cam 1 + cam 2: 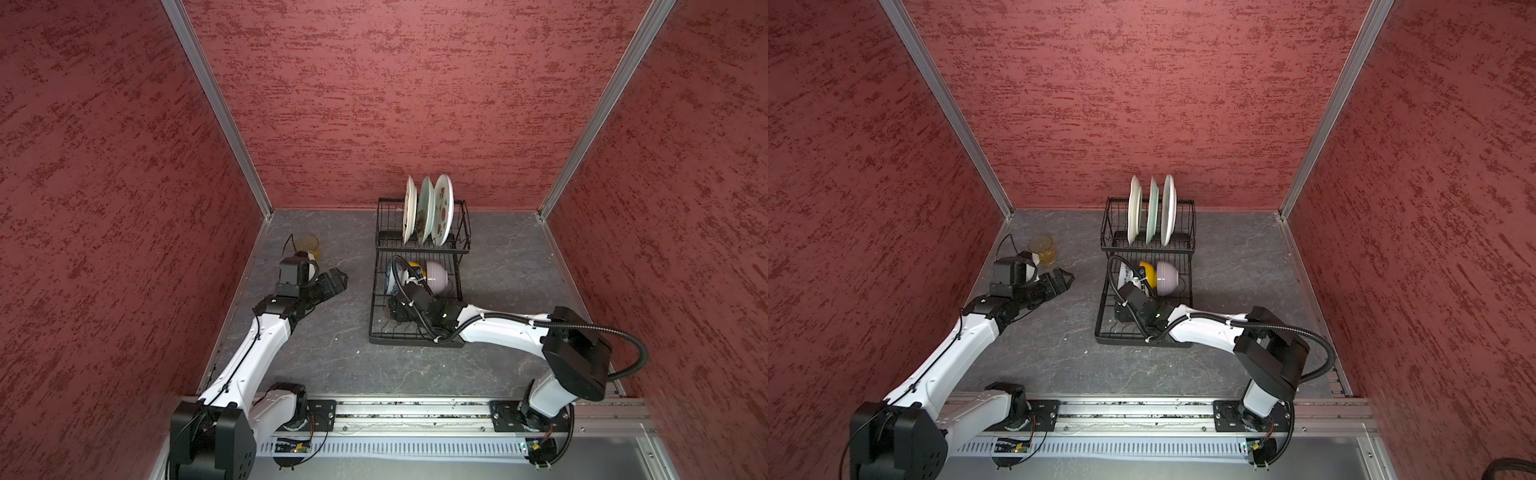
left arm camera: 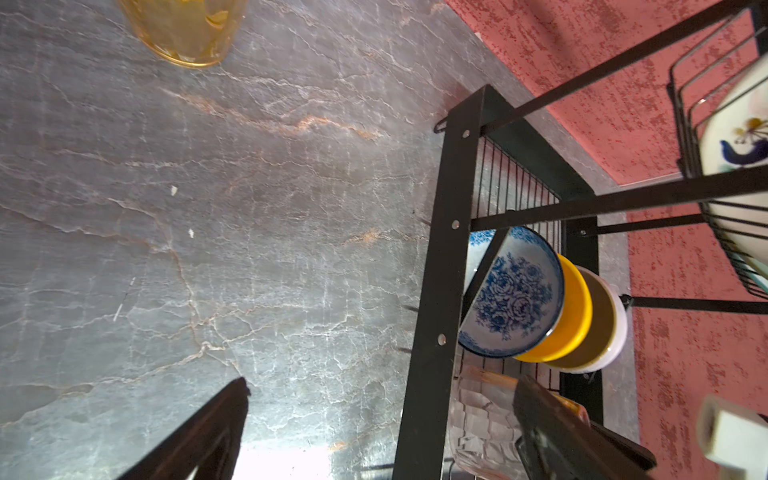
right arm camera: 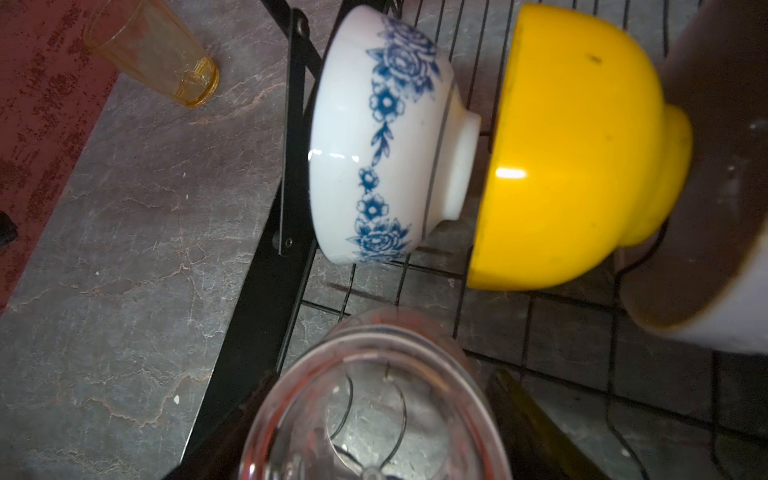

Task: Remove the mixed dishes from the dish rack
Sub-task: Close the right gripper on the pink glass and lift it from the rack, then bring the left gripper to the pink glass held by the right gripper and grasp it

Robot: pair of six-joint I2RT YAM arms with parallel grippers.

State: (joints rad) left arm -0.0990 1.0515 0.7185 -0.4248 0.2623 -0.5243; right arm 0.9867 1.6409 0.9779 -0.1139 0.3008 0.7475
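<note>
1. While the left gripper [image 1: 328, 276] hangs with its jaws spread wide and nothing between them, it sits over the grey marbled surface [image 1: 332, 353] near that surface's left edge.
2. Just beyond it, the amber glass [image 1: 308, 245] stands on the surface, close to the left edge and toward the back left corner, well apart from the rack.
3. Along the back edge, a little right of the middle, stands the black wire dish rack [image 1: 399, 341], its raised tier behind and its flat tier in front.
4. Three white plates [image 1: 426, 208] stand on edge side by side in the raised tier. The left wrist view shows a blue and yellow painted motif on one plate; what it depicts cannot be made out.
5. On the flat tier, just in front of the raised one, three bowls rest on edge in a row: the blue-white bowl [image 3: 374, 137] printed with blue roses, then the yellow bowl [image 3: 573, 158], then the pale pink bowl [image 1: 436, 276].
6. Reaching across the front of the flat tier, the right gripper [image 3: 380, 378] has its jaws closed against both sides of the clear glass [image 3: 374, 436], which has a pinkish tint and sits near the rack's front left part, just before the blue-white bowl.
</note>
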